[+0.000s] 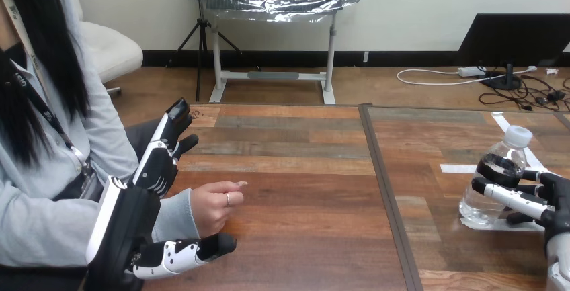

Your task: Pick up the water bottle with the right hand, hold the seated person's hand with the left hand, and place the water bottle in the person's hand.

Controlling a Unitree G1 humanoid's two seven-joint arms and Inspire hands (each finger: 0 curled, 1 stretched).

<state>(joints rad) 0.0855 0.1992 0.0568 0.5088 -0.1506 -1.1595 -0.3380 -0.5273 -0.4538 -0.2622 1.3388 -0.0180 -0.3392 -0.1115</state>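
Note:
A clear water bottle (478,205) with a white cap stands upright on the table at the right, on a white tape mark. My right hand (555,200) reaches in from the right edge, its thumb across the bottle's front and its other fingers behind the bottle. At the left, the person's hand (214,205) rests loosely curled on the table. My left hand (158,169) stands beside the person's wrist. Its straight fingers (172,124) point up behind the grey sleeve and its thumb (201,247) lies below the person's hand. It is not closed round the wrist.
A dark seam (384,190) runs front to back between two tabletops. White tape strips (458,168) lie near the bottle. The person sits close at the table's left side.

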